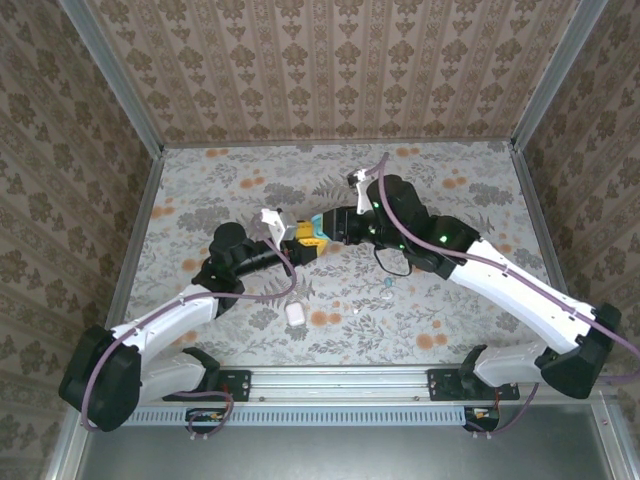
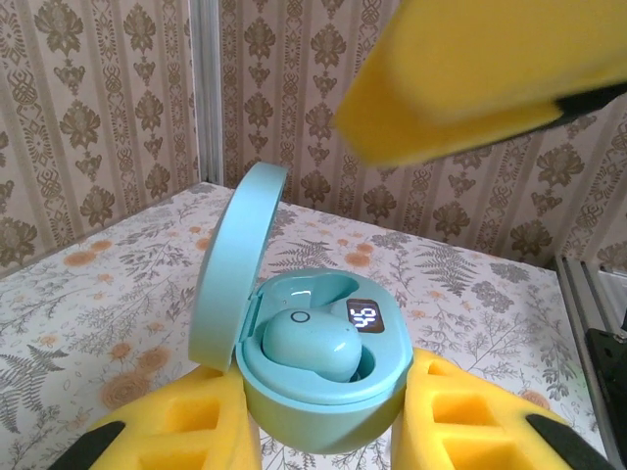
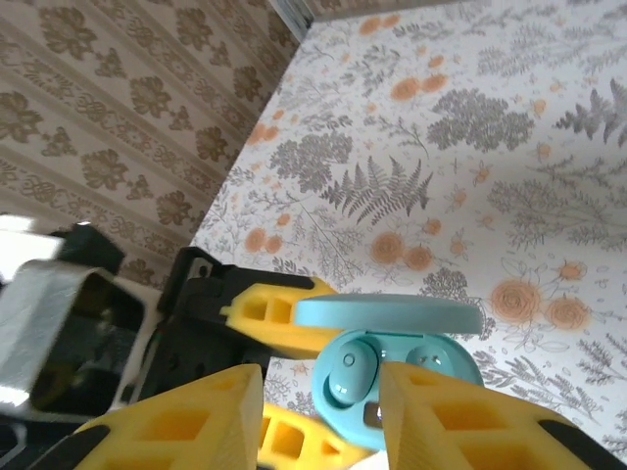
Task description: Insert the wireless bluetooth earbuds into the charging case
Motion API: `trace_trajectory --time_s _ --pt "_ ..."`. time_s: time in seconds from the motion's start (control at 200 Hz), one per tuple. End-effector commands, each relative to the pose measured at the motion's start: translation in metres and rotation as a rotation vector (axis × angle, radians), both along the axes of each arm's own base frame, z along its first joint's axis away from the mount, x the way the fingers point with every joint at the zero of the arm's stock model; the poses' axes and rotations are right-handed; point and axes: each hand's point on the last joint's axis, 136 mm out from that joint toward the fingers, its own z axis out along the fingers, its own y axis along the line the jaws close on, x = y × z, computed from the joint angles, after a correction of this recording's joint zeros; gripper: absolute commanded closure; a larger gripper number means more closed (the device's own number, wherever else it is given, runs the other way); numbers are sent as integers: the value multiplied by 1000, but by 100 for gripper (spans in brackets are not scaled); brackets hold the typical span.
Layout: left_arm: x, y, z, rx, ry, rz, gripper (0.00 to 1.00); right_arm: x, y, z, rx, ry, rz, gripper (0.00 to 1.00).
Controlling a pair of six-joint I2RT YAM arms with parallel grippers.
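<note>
Above the tabletop [image 1: 200, 200], grips the open charging case [image 2: 323, 397] firmly in the left pincer [image 1: 300, 240], lid upright, likely presenting its wells. Hangs the right pincer [image 3: 318, 387] just above, parted and empty. Shows one teal earbud [image 2: 309, 343] seated inside, with a loose bud [image 1: 388, 284] lying on the tabletop.

The charging case [image 2: 323, 397] is teal and pebble-shaped, pinched upright between the yellow fingers of the left gripper [image 2: 328, 436], off the worktop [image 1: 470, 170]. Its round lid [image 2: 235, 264] stands open on the left, and a small lit display [image 2: 364, 316] glows on the inner rim. A seated earbud [image 2: 309, 343], teal, rests in its well. A loose earbud [image 1: 388, 285], also teal, lies on the worktop, well apart from the case.
</note>
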Motion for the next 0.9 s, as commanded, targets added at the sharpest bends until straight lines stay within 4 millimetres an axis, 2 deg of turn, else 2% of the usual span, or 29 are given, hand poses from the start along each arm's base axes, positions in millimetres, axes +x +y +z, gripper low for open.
trace_trajectory --time_s 0.0,0.11,0.245,0.325,0.44,0.55,0.715,0.86,0.875,0.895 --pt "2 6 12 -17 -55 19 75 -4 -14 3 -52 -41 -11 61" --pt "7 12 9 1 -38 49 76 -3 -24 6 -81 -55 -34 59" --pt "14 23 5 21 -19 107 75 2 -57 -5 -140 -14 -129 55" --pt "13 28 3 35 -15 120 75 8 -82 -21 -162 53 -199 54" --pt "11 33 1 55 -14 136 75 15 -115 -61 -207 193 -280 55" --pt "9 36 -2 71 -8 145 75 14 -132 -102 -241 292 -308 54" --pt "9 37 -6 81 5 146 75 6 -139 -167 -287 465 -290 56" --pt "10 35 -7 82 9 136 75 -1 -136 -208 -357 588 -251 62" --pt "10 35 -7 82 11 135 75 0 -136 -219 -373 617 -247 63" --pt "10 35 -7 82 11 136 75 -1 -135 -223 -381 624 -240 64"
